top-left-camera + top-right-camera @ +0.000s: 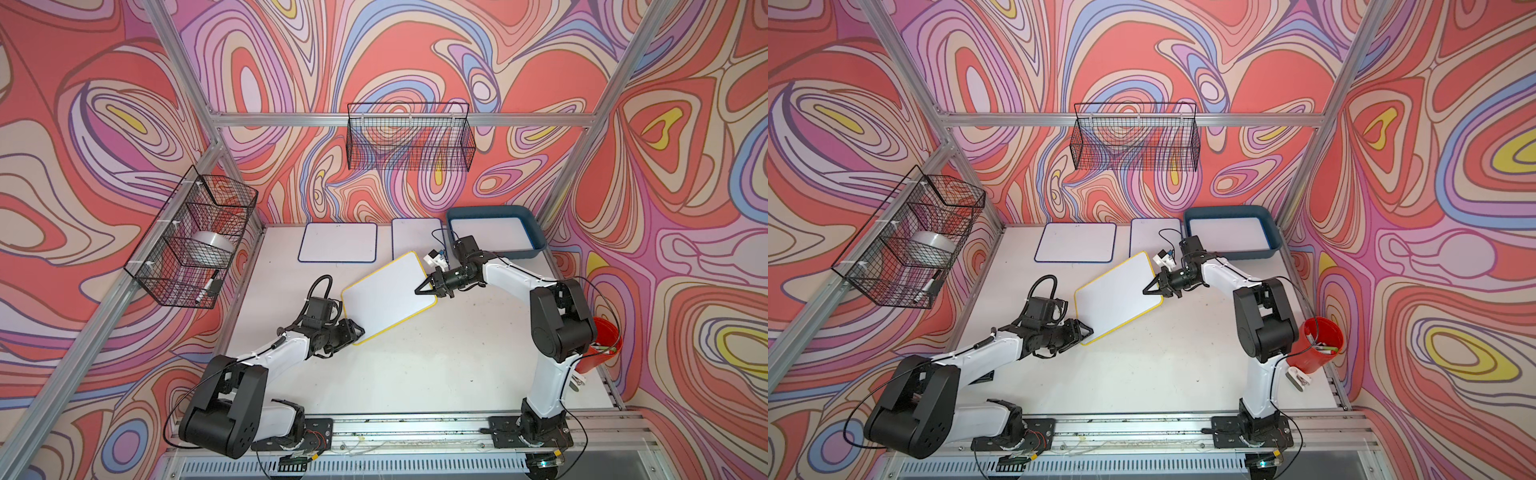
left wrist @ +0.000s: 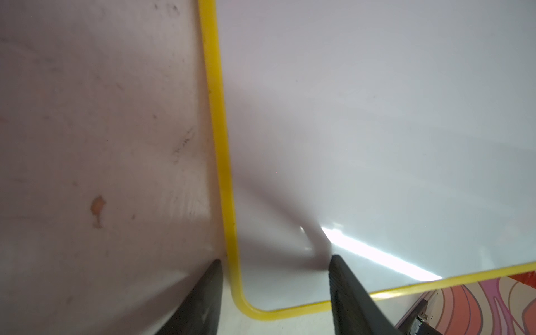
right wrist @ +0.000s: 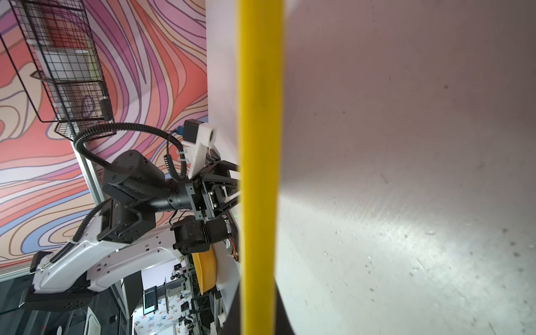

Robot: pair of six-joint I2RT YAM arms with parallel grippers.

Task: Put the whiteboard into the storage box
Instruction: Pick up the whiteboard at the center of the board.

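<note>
A yellow-rimmed whiteboard (image 1: 388,297) (image 1: 1119,297) lies slantwise at mid-table between both arms. My right gripper (image 1: 424,287) (image 1: 1152,286) is shut on its right edge; in the right wrist view the yellow rim (image 3: 259,145) runs straight between the fingers of the gripper (image 3: 258,307). At the board's near left corner my left gripper (image 1: 358,331) (image 1: 1088,330) (image 2: 275,259) stands open, jaws apart with the rounded corner (image 2: 261,314) between them. The dark teal storage box (image 1: 536,232) (image 1: 1273,232) sits at the back right and holds another white board (image 1: 490,232).
Two blue-rimmed whiteboards (image 1: 337,242) (image 1: 415,237) lie flat along the back of the table. A wire basket (image 1: 409,137) hangs on the back wall, another (image 1: 195,237) on the left wall. A red cup (image 1: 1318,345) stands at the right edge behind my right arm.
</note>
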